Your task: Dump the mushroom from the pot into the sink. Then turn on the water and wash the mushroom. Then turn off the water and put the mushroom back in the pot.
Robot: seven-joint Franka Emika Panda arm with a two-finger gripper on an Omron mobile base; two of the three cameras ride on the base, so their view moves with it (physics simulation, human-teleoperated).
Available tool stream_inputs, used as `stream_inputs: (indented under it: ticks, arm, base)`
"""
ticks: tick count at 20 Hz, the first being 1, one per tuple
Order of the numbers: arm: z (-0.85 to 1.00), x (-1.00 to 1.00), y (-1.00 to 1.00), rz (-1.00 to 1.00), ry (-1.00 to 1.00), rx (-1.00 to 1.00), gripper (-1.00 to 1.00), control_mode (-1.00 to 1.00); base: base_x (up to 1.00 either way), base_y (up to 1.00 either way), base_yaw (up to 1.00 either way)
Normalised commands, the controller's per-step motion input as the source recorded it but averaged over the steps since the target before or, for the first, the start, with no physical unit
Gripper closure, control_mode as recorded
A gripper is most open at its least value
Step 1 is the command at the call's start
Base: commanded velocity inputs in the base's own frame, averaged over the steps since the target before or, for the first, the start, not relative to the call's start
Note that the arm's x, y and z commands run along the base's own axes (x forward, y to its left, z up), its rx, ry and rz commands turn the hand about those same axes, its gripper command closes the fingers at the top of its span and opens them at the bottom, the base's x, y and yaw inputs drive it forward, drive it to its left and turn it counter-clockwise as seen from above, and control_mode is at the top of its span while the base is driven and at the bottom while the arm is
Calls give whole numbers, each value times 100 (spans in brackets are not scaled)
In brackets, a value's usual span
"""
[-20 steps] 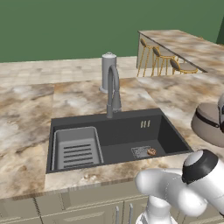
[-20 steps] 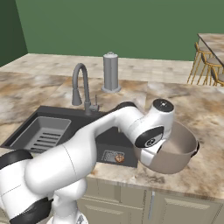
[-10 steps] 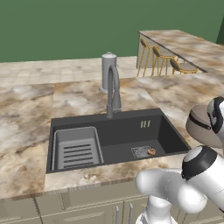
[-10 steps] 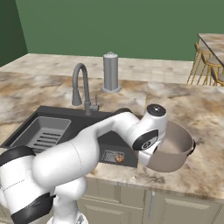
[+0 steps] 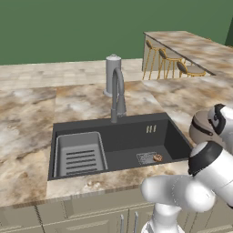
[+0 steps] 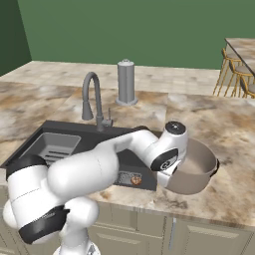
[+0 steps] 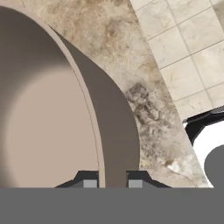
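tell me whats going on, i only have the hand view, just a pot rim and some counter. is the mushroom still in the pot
Observer: No. The mushroom lies on the sink floor, right beside the drain grate.
Operator: ok and wheres the pot sitting
Observer: The pot is over the counter to the right of the sink, tilted, with its open side facing up and away from the sink.
Operator: water on yet
Observer: No water shows at the faucet; its spout arches over the back of the basin.
Operator: gripper got the pot?
Observer: Yes, the gripper has one finger on each side of the pot's rim.
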Motion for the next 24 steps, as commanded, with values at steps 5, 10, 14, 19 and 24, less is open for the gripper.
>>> stream_inputs:
  ticks: [5,10,14,19,24]
  arm:
    - [-14,21,-15,0,0,0,100,-100]
    - [-7,17,-26,-1,-1,0,100,-100]
    - [-6,13,-26,-2,-1,0,100,-100]
    - [-12,3,-12,-2,0,0,100,-100]
    - [-11,0,0,0,0,0,100,-100]
  base:
    - [0,0,0]
    - [0,0,0]
    - [0,0,0]
    - [0,0,0]
    - [0,0,0]
